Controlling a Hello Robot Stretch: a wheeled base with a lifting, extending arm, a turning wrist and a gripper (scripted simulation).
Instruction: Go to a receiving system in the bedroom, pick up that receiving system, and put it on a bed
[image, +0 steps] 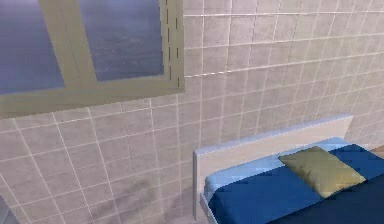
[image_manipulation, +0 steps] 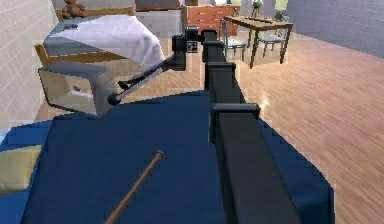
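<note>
Box (image_manipulation: 68, 84) (beige, hollow) near gripper (image_manipulation: 114, 97), blue bed (image_manipulation: 120, 140)

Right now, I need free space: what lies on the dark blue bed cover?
A thin brown stick and an olive square pillow; the dark square arm bar hides a strip.

A pale beige, box-shaped receiving unit (image_manipulation: 72, 88) is slightly tilted at the tip of the pincer (image_manipulation: 113, 98), at the far edge of a bed with a dark blue cover (image_manipulation: 120, 150). Whether it rests there or hangs clear cannot be told.
</note>
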